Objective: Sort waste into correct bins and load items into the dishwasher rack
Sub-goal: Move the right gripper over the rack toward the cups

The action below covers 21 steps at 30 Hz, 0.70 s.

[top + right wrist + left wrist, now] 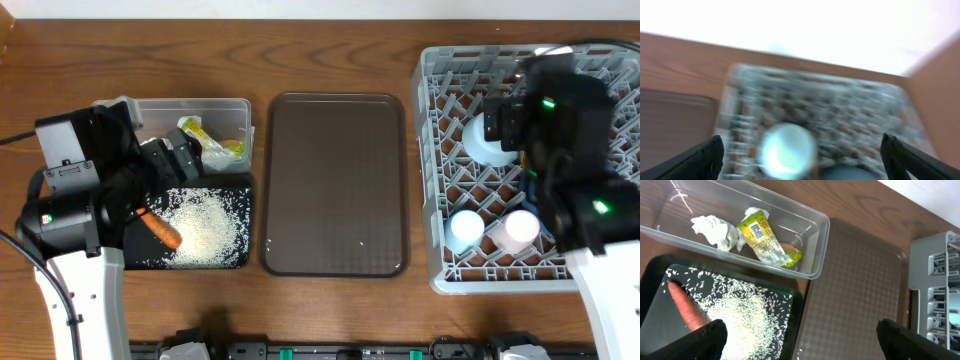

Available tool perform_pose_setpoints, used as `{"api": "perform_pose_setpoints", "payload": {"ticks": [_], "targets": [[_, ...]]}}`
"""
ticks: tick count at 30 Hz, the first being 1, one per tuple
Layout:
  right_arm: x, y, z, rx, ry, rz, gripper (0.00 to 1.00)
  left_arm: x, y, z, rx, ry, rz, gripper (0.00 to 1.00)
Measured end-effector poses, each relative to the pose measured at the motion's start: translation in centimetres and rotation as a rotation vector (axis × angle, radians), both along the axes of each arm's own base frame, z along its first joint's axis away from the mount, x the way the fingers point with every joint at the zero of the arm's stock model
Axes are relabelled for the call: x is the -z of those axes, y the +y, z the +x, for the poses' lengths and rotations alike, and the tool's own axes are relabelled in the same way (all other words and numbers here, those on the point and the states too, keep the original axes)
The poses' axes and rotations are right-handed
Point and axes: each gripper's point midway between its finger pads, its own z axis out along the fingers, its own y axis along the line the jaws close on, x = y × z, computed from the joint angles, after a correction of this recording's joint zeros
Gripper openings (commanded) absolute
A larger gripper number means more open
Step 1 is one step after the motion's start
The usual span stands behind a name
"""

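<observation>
My left gripper (805, 347) is open above the back rim of the black tray (796, 312), which holds white rice (740, 325) and an orange carrot (685, 307). Behind it, the clear tub (805, 217) holds crumpled paper (715, 230) and a yellow-green wrapper (762, 237). My right gripper (800, 165) is open over the grey rack (440, 180), above a white-blue bowl (787, 150); that view is blurred. A light blue cup (463, 230) and a pink cup (520, 232) stand in the rack's near part. The chopsticks are out of view.
A large dark brown serving tray (335, 180) lies between the bins and the rack. The right arm covers much of the rack's far right. A blue shape (850, 174) at the right wrist view's bottom edge is too blurred to name.
</observation>
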Motion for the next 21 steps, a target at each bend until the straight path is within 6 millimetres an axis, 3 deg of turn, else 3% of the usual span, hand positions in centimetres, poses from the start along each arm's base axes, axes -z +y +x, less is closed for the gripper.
{"api": "perform_pose_setpoints", "payload": {"ticks": [3,7,21], "targets": [[-0.5,1.8,-0.7,-0.095,-0.008,0.106,0.99,0.0,0.0,0.0,0.0,0.0,0.0,0.98],[0.3,3.3,-1.3,-0.165,0.038,0.172,0.99,0.0,0.0,0.0,0.0,0.0,0.0,0.98],[3.9,4.1,-4.1,-0.189,0.229,0.216,0.99,0.0,0.0,0.0,0.0,0.0,0.0,0.98]]}}
